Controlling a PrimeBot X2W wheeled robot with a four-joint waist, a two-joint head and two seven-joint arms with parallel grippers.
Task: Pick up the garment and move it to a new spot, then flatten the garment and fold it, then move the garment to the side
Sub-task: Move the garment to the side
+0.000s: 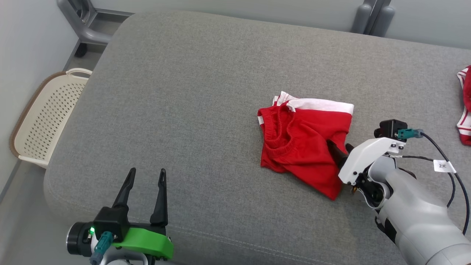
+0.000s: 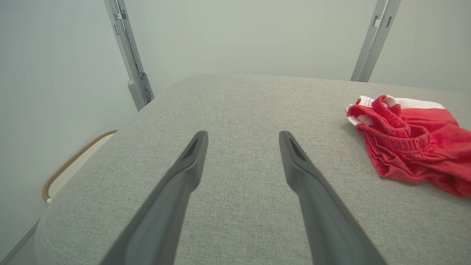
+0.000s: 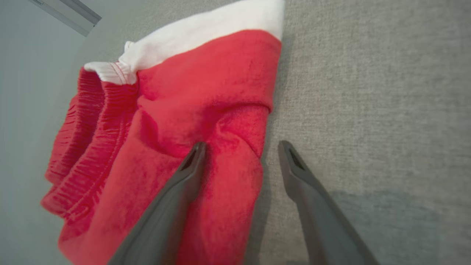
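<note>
The left claw (image 1: pixel 147 171) sits low on the left. Its two dark fingers (image 1: pixel 125 187) point up and stand wide apart. The right arm (image 1: pixel 415 217) reaches in from the right. The right claw (image 1: pixel 338 146) tips down, fingers spread wide too.

The bench (image 1: pixel 206 92) is covered in grey woven cloth, matt and coarse-grained, with a stitched seam along its near edge. The garment (image 1: pixel 305 147) is soft red cloth with a fleecy, matt nap, a gathered ribbed waistband and a smoother white cloth band. The fingers (image 2: pixel 312 191) of the left gripper (image 1: pixel 147 170) look like dark, matt, smooth plastic; its mount (image 1: pixel 147 243) is glossy green plastic. The right gripper (image 3: pixel 241 144) has a smooth white plastic shell (image 1: pixel 368 154) with a slight sheen. The basket (image 1: pixel 48 117) is cream perforated plastic with a brown braided rim.
</note>
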